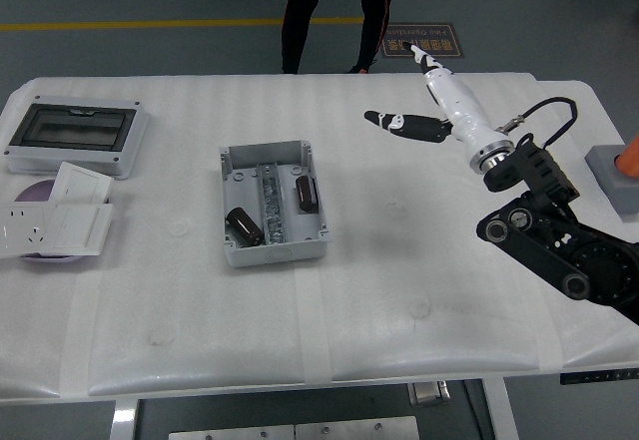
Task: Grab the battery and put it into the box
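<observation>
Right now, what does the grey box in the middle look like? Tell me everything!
The grey box is an open, lidless rectangular case that looks like plastic, lying flat mid-table. A pale ridged strip runs down its middle. Two dark batteries lie inside: one at the lower left, one on the right. No hand touches it.

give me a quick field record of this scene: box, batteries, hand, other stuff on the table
box: open grey plastic box at table centre
batteries: two dark cylindrical batteries inside it, one front left, one right of the middle rail
right hand: white hand raised over the far right of the table, fingers open, holding nothing
left hand: not in view
other items: grey enclosure with dark window and white socket plates at far left
</observation>
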